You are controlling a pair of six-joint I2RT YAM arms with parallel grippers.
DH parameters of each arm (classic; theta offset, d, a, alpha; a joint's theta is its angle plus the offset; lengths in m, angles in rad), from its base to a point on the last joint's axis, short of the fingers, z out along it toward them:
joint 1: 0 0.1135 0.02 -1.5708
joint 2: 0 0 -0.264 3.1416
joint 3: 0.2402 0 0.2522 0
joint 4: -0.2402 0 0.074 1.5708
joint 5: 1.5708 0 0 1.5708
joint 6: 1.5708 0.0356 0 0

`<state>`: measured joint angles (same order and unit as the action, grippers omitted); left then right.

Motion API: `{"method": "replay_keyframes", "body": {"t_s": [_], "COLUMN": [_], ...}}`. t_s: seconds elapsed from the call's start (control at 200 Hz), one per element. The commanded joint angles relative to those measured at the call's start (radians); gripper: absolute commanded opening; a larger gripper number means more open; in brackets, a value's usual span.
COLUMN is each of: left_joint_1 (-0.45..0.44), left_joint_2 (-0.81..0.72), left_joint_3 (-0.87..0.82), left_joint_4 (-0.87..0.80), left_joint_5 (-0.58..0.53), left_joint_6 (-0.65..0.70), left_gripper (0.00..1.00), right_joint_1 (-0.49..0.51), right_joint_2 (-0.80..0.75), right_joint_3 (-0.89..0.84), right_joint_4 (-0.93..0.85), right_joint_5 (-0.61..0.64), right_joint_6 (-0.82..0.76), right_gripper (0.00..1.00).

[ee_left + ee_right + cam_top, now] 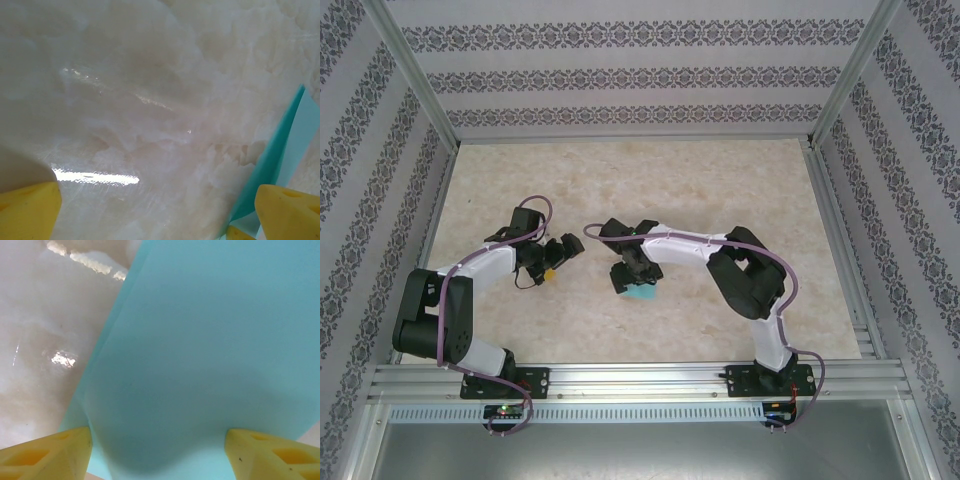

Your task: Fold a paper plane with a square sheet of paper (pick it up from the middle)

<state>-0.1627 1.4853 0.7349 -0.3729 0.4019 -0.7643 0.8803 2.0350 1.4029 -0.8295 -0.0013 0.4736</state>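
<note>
The square sheet of paper [643,294] lies on the pale marbled table [720,190], a little right of the middle, near the front. From above, most of it is hidden under the right gripper [628,278], and only a small turquoise corner shows.

In the right wrist view the sheet [210,340] spreads across nearly the whole picture. A paler strip runs along its left edge, which looks like a second layer beneath. It runs down into the gap between the two yellow fingers [45,455], which stand wide apart on either side of it with nothing pinched. The tips sit right at the paper, though the view is too close to tell whether they press on it.

The left gripper [558,262] sits just left of the right one, near the sheet. In its wrist view its yellow fingers [27,210] are spread fully, with bare table [150,100] between them. The sheet's edge [272,155] runs up beside the right-hand finger, seemingly lifted off the table there.
</note>
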Motion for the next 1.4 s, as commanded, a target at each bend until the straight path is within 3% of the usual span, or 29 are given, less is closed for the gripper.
{"method": "replay_keyframes", "body": {"t_s": [0.0,0.16,0.33,0.699,1.004,1.399], "left_joint_1": [0.014,0.014,0.010,-0.096,-0.228,-0.279], "left_joint_2": [-0.006,-0.009,-0.019,0.036,0.200,0.340], "left_joint_3": [0.009,0.005,-0.021,-0.083,0.010,0.081], "left_joint_4": [-0.023,-0.003,0.114,0.426,0.542,0.613], "left_joint_5": [0.000,0.033,0.191,0.391,0.381,0.388], "left_joint_6": [0.022,0.022,0.016,-0.114,-0.199,-0.260], "left_gripper": [1.00,1.00,0.99,0.85,0.75,0.58], "right_joint_1": [-0.019,-0.047,-0.105,-0.194,-0.239,-0.262], "right_joint_2": [0.056,0.013,-0.046,-0.097,-0.104,-0.094], "right_joint_3": [-0.069,-0.122,-0.213,-0.319,-0.341,-0.331], "right_joint_4": [0.026,0.104,0.232,0.350,0.359,0.354], "right_joint_5": [-0.051,-0.151,-0.296,-0.454,-0.536,-0.587], "right_joint_6": [-0.020,-0.035,-0.045,-0.120,-0.231,-0.281], "right_gripper": [0.73,0.73,0.69,0.62,0.62,0.64]}}
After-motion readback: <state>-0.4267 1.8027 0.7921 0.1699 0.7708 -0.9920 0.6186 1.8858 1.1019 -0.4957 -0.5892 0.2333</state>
